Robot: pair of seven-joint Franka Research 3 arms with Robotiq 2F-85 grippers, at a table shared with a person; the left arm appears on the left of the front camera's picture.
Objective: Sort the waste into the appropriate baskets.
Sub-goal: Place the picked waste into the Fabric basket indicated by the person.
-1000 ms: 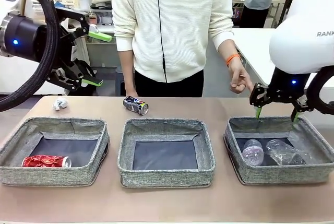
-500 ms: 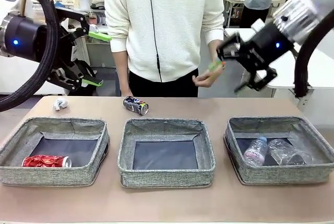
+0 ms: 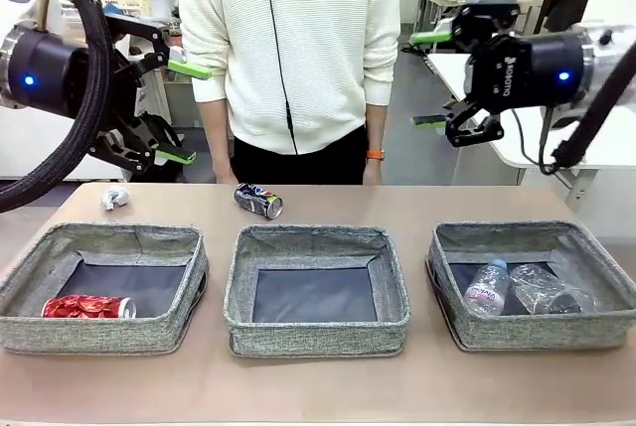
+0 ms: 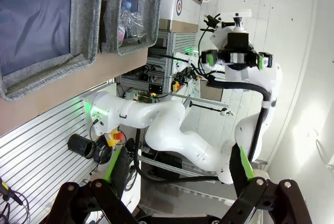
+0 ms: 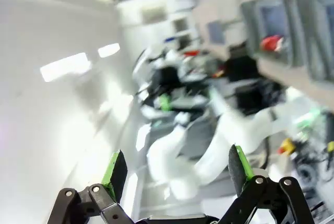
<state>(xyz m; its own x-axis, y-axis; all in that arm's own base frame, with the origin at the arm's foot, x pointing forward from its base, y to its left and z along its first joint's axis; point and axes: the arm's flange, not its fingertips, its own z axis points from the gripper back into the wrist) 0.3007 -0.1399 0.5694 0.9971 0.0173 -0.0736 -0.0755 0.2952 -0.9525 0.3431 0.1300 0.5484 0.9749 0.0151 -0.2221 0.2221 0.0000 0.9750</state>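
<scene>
The dented red can (image 3: pixel 87 306) lies in the left basket (image 3: pixel 99 335). The middle basket (image 3: pixel 318 337) holds nothing. Inside the right basket (image 3: pixel 537 332) lie the pink-labelled bottle (image 3: pixel 484 288) and the clear bottle (image 3: pixel 547 292). On the table behind the baskets are the dark blue can (image 3: pixel 258 200) and the white paper wad (image 3: pixel 115 198). My left gripper (image 3: pixel 184 113) hangs open and empty high at the far left, turned sideways. My right gripper (image 3: pixel 430 78) is open and empty high at the right, above the right basket. Open fingers frame both wrist views (image 4: pixel 177 166) (image 5: pixel 176 166).
A person in a white sweater (image 3: pixel 288 39) stands at the far edge behind the middle basket, with one hand (image 3: pixel 375 163) hanging by the table edge. Bare table runs in front of the baskets and between them. The right wrist view is blurred.
My right gripper rose from just over the right basket and swung up high, turning sideways. The person shifted left and lowered the hand. The left arm stayed still.
</scene>
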